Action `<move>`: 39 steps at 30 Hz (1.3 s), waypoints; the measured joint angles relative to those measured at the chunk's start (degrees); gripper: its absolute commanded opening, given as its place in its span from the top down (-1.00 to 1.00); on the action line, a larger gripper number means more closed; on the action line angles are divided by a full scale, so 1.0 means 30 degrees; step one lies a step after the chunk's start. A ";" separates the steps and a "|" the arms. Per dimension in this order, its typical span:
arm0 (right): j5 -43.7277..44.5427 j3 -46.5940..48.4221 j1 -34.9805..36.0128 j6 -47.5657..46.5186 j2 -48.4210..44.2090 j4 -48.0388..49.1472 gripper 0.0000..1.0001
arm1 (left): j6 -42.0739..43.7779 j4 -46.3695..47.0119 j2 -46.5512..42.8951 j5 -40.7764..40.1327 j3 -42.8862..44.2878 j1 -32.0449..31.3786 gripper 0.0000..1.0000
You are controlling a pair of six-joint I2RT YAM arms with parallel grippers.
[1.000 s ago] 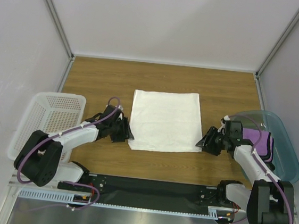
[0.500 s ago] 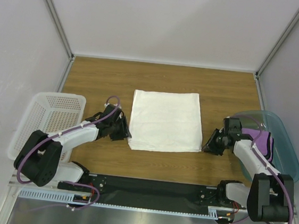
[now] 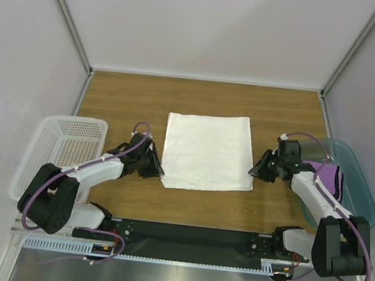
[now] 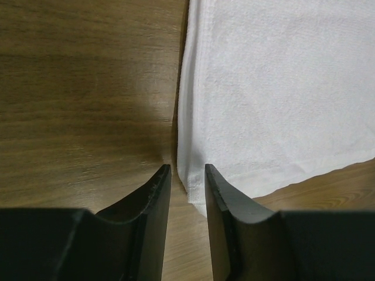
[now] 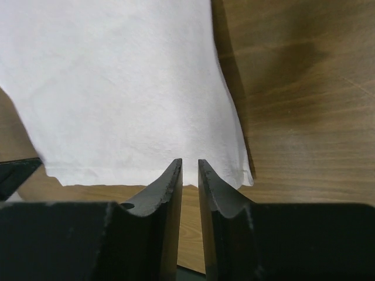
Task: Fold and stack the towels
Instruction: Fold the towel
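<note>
One white towel (image 3: 206, 150), one purple towel (image 3: 330, 177), one basket (image 3: 75, 121).

I see one towel (image 3: 206, 151) lying flat in the middle of the table (image 3: 278, 110). A basket (image 3: 75, 119) sits to its left, at the table's left edge. A bin (image 3: 363, 192) sits to its right, at the right edge, with a second towel (image 3: 328, 177) inside it. The left gripper (image 4: 186, 170) is at the flat towel's near left corner. The right gripper (image 5: 189, 161) is at its near right corner, between the towel and the bin.
</note>
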 measured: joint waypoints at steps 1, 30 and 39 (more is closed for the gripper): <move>0.0015 -0.0168 0.0066 0.0007 0.0452 0.0124 0.56 | 0.0000 0.0007 0.0000 0.0044 0.0000 -0.0007 0.30; 0.1311 -0.1537 0.0707 0.0000 0.2397 0.0714 0.68 | -0.0969 0.0692 -0.0036 0.1013 -0.0517 -0.0576 0.85; 0.1297 -0.1537 0.0889 0.0000 0.2470 0.0794 0.68 | -0.0882 -0.1566 -0.1807 -0.0175 0.0240 -0.0918 0.70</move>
